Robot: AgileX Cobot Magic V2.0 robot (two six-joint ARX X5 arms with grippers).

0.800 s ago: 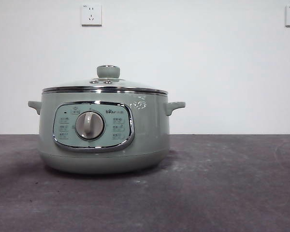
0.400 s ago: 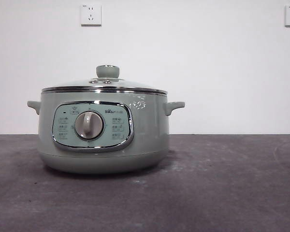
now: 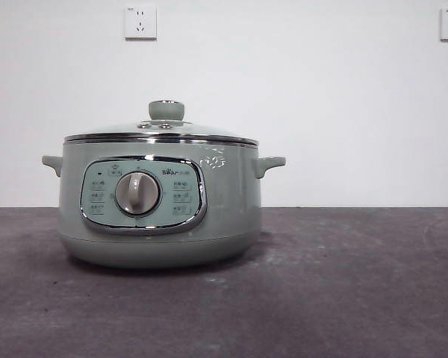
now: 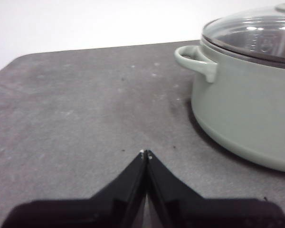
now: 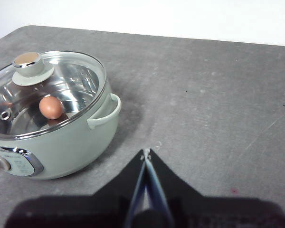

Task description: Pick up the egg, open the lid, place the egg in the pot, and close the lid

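Observation:
The sage-green pot (image 3: 160,201) stands on the dark table with its lid (image 3: 164,128) shut on it. In the right wrist view the brown-orange egg (image 5: 51,107) lies inside the pot (image 5: 61,137), seen through the glass lid (image 5: 47,90). My right gripper (image 5: 146,153) is shut and empty, above the table to the side of the pot. My left gripper (image 4: 146,154) is shut and empty, above the table on the pot's other side, near a side handle (image 4: 195,61). Neither gripper shows in the front view.
The grey table (image 3: 343,283) stretches around the pot. A white wall with two sockets (image 3: 140,22) stands behind. The table's rounded corner (image 4: 9,66) shows in the left wrist view.

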